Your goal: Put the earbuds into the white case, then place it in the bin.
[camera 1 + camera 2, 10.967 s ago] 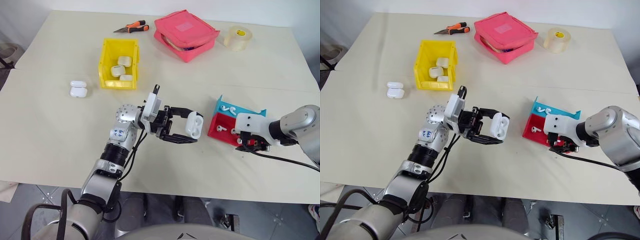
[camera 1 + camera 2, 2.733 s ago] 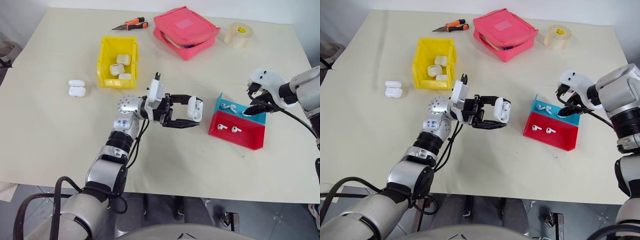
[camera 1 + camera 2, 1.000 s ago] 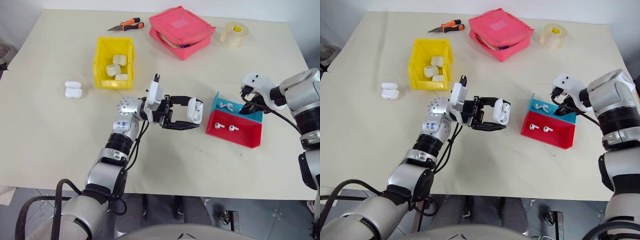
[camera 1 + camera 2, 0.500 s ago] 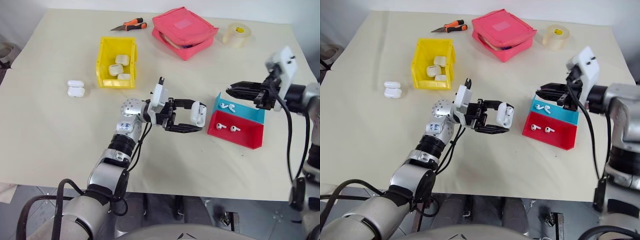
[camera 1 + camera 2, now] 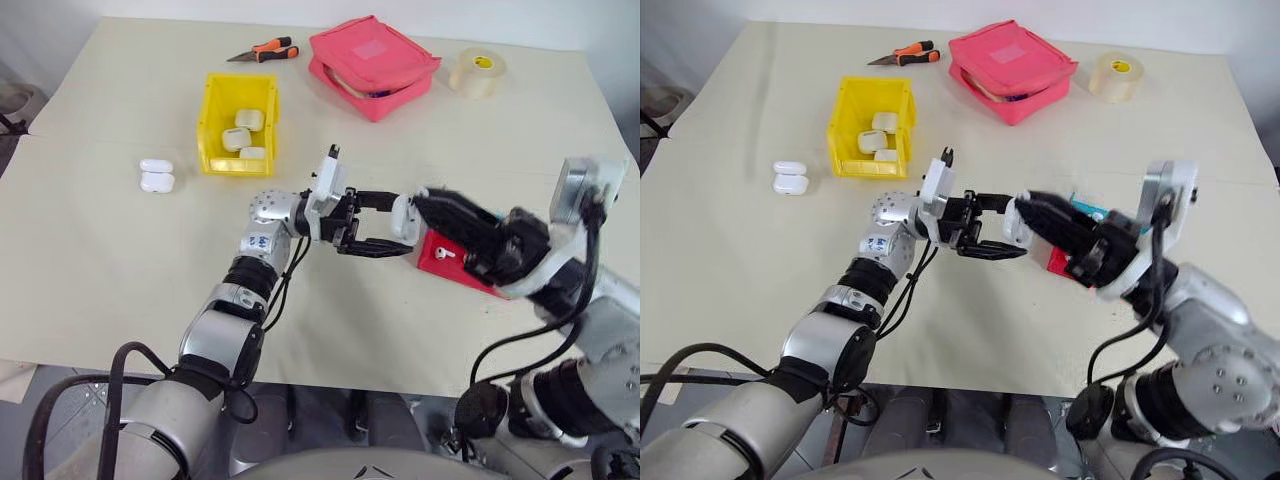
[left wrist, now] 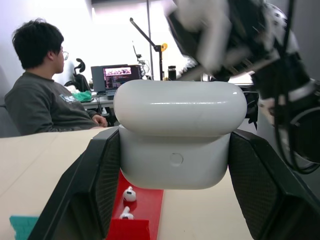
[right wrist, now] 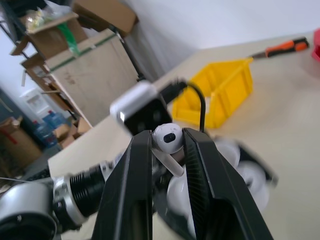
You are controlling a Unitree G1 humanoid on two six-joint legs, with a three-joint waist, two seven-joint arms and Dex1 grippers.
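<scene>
My left gripper [image 5: 398, 225] is shut on the white case [image 5: 401, 216] and holds it above the table's middle; the case sits between its black fingers [image 6: 95, 185] in the left wrist view. My right gripper [image 5: 428, 203] points at the case from the right, its tips close beside it. It is shut on one white earbud [image 7: 167, 138]. Two more earbuds [image 6: 129, 194] lie in the red tray [image 5: 434, 264] just behind. The yellow bin [image 5: 209, 125] stands at the back left with three white cases inside.
One spare white case lies open left of the bin. Orange-handled pliers [image 5: 262, 52], a pink pouch [image 5: 372, 62] and a tape roll [image 5: 476, 72] line the far edge. A teal tray [image 5: 1087, 208] adjoins the red one. A seated person [image 6: 42, 100] shows beyond the table.
My right arm has swung from above the teal tray leftward and toward me, its wrist turning, until its fingertips stand by the held case. The left gripper has kept its place and its grip.
</scene>
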